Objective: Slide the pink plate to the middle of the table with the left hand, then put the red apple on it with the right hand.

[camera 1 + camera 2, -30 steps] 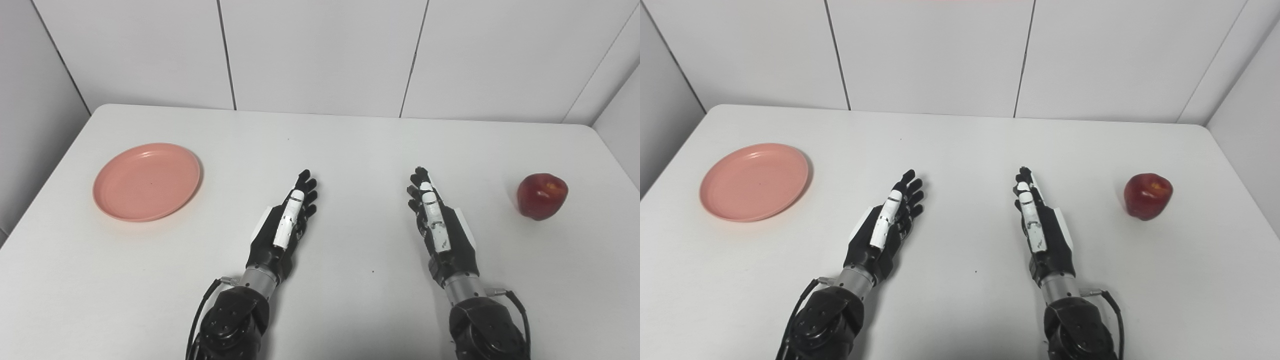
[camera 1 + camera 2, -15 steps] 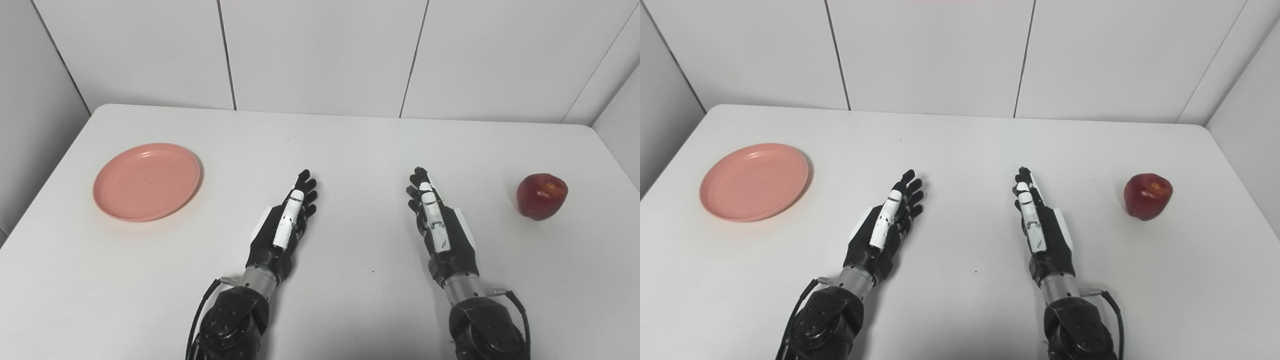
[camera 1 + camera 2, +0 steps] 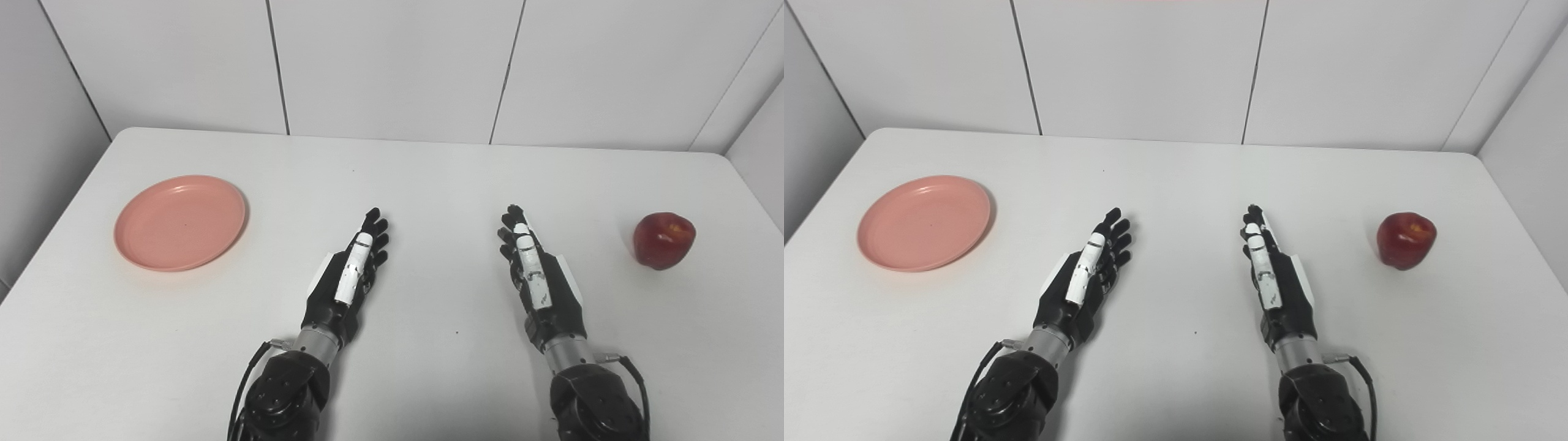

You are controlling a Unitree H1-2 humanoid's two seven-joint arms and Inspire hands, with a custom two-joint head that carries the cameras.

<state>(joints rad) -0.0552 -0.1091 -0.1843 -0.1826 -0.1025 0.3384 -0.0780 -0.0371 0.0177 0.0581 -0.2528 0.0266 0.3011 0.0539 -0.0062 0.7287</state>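
Observation:
A pink plate lies flat and empty on the left side of the white table. A red apple stands on the right side. My left hand rests near the table's middle, right of the plate and well apart from it, fingers stretched out and holding nothing. My right hand rests left of the apple and apart from it, also open and empty. Both hands point toward the far edge, side by side with a gap between them.
White panelled walls stand close behind the table's far edge and along both sides. The table's rounded corners show at the far left and far right.

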